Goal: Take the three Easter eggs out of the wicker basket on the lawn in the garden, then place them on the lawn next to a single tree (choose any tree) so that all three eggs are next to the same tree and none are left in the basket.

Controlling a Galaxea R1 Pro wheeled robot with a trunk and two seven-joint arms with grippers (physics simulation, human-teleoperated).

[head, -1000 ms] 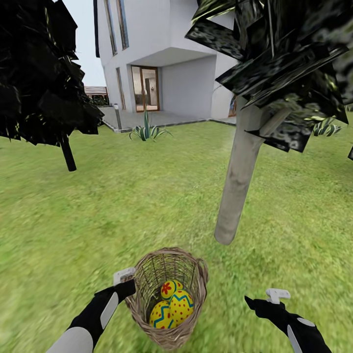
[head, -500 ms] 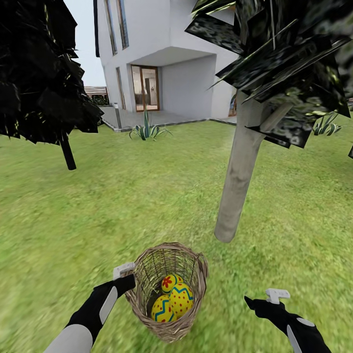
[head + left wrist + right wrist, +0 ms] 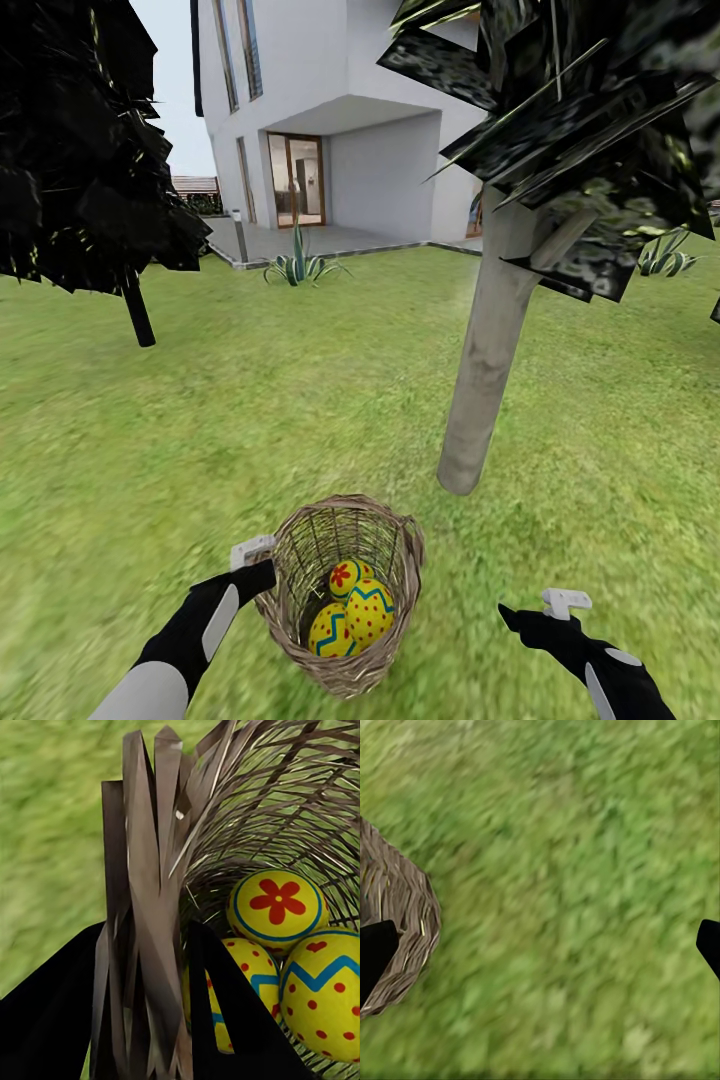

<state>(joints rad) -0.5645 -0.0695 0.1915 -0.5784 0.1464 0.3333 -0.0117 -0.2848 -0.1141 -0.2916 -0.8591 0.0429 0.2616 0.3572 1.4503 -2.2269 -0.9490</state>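
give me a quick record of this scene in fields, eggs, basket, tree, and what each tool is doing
eggs: three Easter eggs, all inside the wicker basket
basket: tilted on the lawn, its rim clamped by the left tool
tree: pale trunk just beyond the basket, to its right
left tool: shut on the basket rim, one finger outside, one inside
right tool: open, empty, over grass right of the basket
eggs by the tree: none yet
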